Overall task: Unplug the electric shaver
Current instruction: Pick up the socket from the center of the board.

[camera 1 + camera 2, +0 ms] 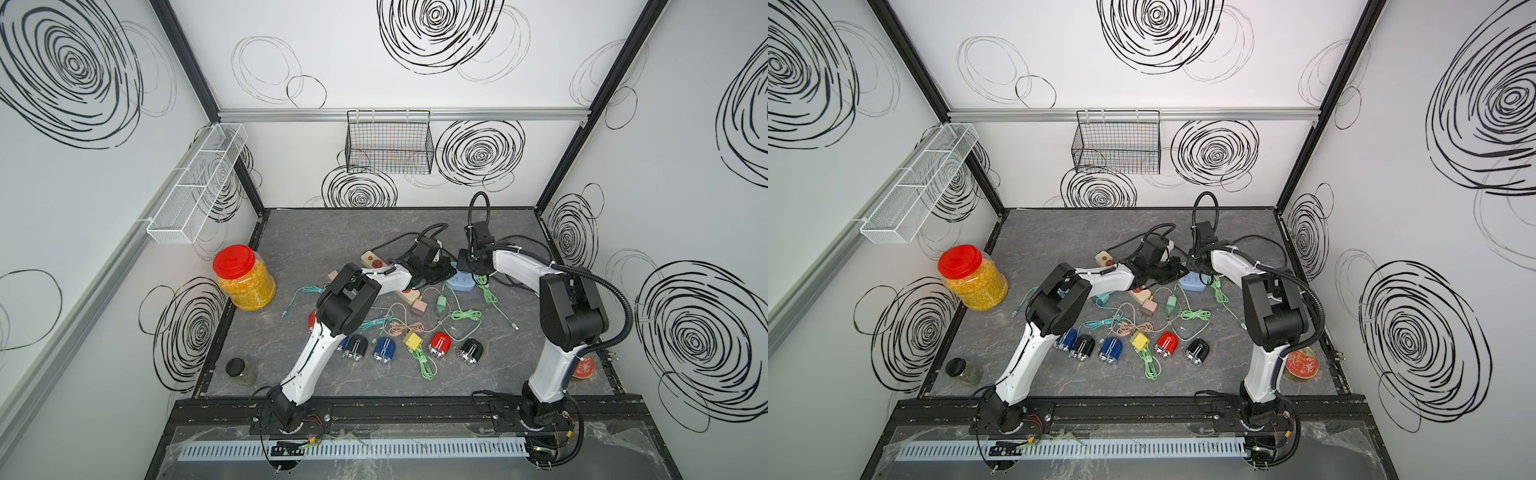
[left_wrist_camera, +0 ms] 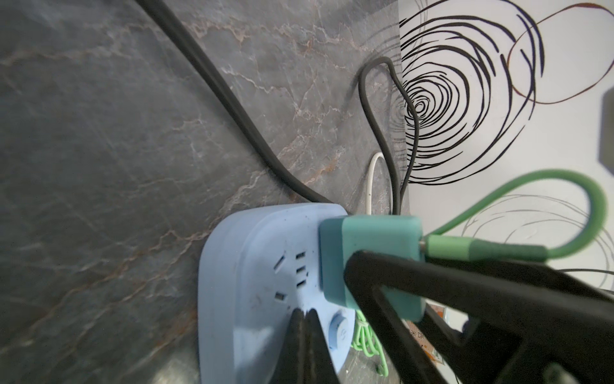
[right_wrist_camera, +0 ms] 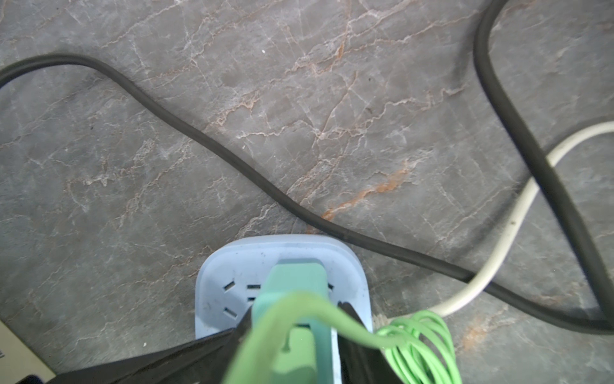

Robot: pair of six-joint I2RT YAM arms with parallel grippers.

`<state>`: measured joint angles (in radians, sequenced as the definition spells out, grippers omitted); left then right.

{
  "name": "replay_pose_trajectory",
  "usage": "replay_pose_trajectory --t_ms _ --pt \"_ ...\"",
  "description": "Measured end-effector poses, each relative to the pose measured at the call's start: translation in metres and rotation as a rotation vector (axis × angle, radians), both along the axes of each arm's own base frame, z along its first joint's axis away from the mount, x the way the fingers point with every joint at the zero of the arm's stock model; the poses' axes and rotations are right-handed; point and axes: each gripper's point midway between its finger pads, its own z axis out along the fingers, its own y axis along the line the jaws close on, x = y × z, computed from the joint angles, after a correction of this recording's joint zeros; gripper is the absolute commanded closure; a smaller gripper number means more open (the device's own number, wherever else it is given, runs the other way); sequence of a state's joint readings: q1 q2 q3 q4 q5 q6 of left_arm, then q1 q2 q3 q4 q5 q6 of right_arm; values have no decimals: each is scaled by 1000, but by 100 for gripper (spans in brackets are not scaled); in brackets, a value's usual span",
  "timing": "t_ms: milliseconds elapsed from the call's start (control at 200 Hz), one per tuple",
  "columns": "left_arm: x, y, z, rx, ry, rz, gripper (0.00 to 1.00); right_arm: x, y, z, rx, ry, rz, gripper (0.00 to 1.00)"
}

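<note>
**Right gripper clamped on the teal adapter at the blue power strip**

In both top views the blue power strip [image 1: 460, 283] lies on the grey table [image 1: 311, 232], and both arms reach to it. The left gripper [image 1: 449, 273] sits at the strip's edge and the right gripper [image 1: 470, 266] is directly over the strip. A row of shavers [image 1: 384, 349], blue, black and red, lies well apart from the strip, on the side toward the arm bases. Loose cables lie between them and the strip. Which shaver the strip's cable leads to cannot be told.

In the left wrist view the left gripper [image 2: 304, 312] has its jaws pressed tight together, holding nothing, with the tips resting on the strip's face beside its round button. The teal adapter [image 2: 368, 239] is plugged into the strip just beside those tips. A black finger [image 2: 398, 272] of the right gripper lies against the adapter's side. The green cable [image 2: 531, 199] loops out of the adapter's outer end.

In the right wrist view the right gripper [image 3: 294, 322] grasps the adapter, one finger on each side, and the adapter is seated in the strip. A black cable [image 3: 232, 159] and a white cable [image 3: 508, 226] run across the table beyond the strip.
</note>
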<state>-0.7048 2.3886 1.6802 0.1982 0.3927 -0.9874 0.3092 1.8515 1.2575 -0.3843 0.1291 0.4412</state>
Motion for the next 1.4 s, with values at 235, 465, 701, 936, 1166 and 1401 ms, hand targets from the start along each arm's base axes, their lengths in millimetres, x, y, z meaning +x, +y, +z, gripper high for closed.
replay_pose_trajectory --t_ms 235,465,701,936,1166,1401 --pt "0 1 0 13 10 5 100 1 0 2 -48 -16 10 64" --pt "1 2 -1 29 18 12 100 0 2 3 -76 -23 28 78" --pt "1 3 -1 33 19 15 100 1 3 3 -85 -27 34 79" --pt "2 3 -1 34 18 17 100 1 1 4 -83 -29 32 80" --pt "2 3 -1 35 17 21 100 0 3 4 -84 -30 37 80" --pt "3 3 -1 36 14 28 100 0 3 5 -98 -36 36 80"
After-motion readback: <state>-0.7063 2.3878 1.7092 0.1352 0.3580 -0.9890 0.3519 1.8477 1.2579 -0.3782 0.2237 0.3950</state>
